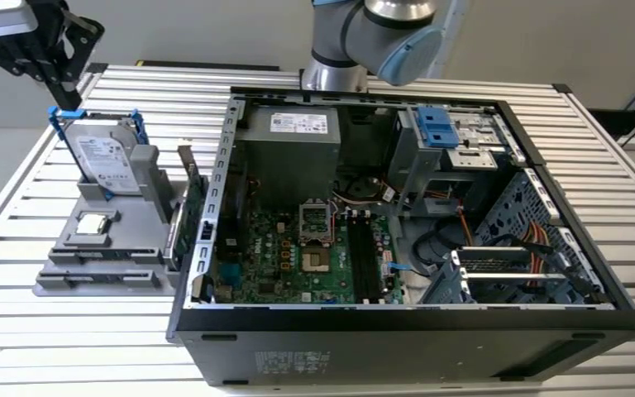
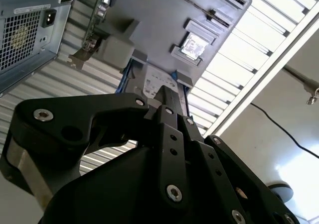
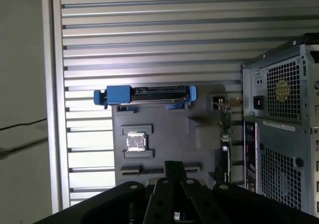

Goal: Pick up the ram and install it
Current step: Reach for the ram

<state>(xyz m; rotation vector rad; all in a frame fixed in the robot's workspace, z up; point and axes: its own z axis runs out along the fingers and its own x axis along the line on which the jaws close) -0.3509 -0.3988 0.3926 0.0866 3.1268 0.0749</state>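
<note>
You see the hand, fingers together and empty, above the blue-framed hard drive on the tabletop, at the exterior view's left.

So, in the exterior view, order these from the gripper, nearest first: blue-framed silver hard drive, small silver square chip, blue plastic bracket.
1. Blue-framed silver hard drive, below the gripper.
2. Silver square chip, on grey holder.
3. Blue plastic bracket, inside the case.

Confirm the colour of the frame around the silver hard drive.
Blue; the plastic frame shows best in the first wrist view.
</note>
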